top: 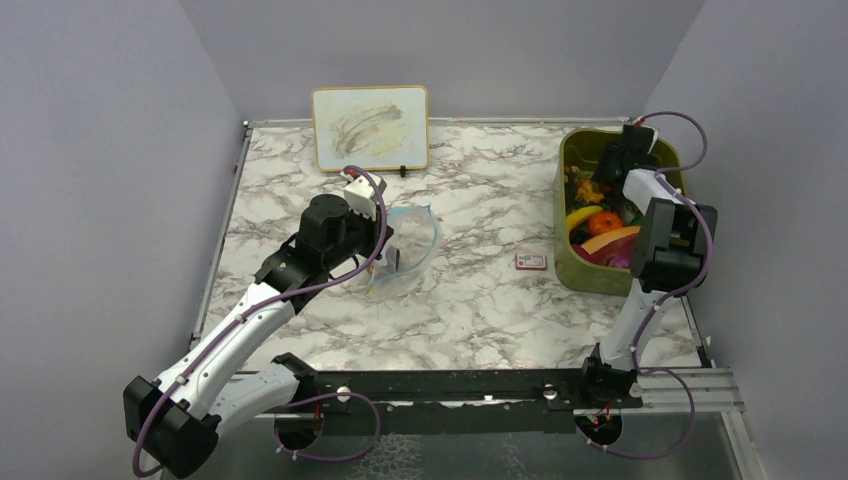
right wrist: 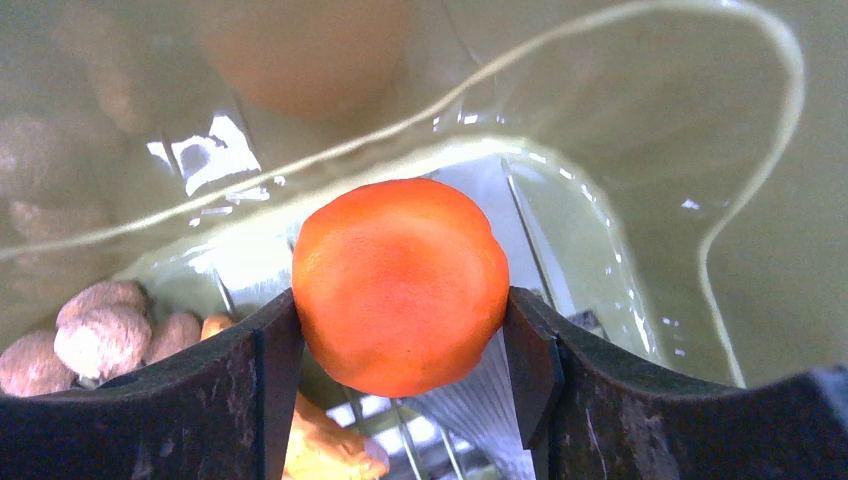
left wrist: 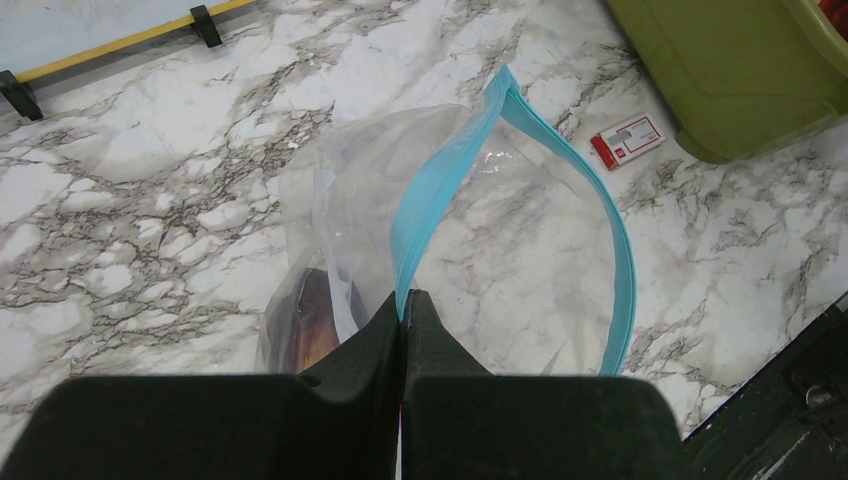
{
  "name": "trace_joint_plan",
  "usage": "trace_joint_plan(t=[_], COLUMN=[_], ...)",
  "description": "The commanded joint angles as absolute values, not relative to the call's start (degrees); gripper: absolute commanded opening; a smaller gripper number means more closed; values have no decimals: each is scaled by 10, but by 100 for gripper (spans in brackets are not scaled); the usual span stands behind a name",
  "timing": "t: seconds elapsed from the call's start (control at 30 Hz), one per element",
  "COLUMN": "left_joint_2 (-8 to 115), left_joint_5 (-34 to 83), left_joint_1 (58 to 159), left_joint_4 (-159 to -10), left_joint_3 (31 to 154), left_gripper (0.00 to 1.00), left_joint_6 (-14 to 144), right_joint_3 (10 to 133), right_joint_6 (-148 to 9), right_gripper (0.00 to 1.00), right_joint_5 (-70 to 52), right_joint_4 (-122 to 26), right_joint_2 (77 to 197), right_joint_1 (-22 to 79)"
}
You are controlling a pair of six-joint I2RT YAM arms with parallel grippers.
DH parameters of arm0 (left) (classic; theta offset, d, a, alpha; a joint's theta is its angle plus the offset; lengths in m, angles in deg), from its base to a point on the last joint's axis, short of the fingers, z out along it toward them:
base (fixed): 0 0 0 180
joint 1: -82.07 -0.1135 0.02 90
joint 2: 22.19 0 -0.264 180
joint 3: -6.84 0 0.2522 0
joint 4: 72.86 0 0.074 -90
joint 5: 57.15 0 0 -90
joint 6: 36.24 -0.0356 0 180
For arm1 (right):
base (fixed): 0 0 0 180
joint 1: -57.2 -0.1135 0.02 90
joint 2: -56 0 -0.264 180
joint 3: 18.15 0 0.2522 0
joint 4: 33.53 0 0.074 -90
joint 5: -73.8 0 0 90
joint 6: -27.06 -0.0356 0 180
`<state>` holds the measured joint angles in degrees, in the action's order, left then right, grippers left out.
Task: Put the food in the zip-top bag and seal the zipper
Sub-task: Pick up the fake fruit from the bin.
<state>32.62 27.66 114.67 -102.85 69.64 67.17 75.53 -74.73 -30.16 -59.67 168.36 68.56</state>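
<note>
My right pincer [right wrist: 400,305] is closed on a round orange toy fruit [right wrist: 400,270]. Both jaws squeeze it, down inside the olive-green bin [right wrist: 620,120]. My left pincer [left wrist: 403,312] is pinched shut on the blue zipper [left wrist: 440,190] of the zip-top bag [left wrist: 520,260]. The bag's mouth gapes open just ahead of it, above the desk [left wrist: 150,200]. I think the good way is to lift the orange straight up past the bin wall. Then I bring it over the wide gap, go low, and let go. The left pincer should hold the strip high so the mouth does not flop.
</note>
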Motion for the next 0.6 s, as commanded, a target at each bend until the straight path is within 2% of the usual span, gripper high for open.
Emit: trace_joint_plan(t=[0.0,0.57], left_joint_2=[309,304], left_joint_5=[271,268], left_joint_1=[1146,1147], left_joint_4=[-1010,-1007], left_joint_3=[689,686], left_gripper=[0,0], left_joint_6=[677,677], right_joint_3=[759,705], right_joint_6=[-770,-807], right_gripper=[54,49], right_joint_5=[-272,-228], right_joint_4=[-646,-742], right_joint_2=[1636,1428], right_joint_1=[686,660])
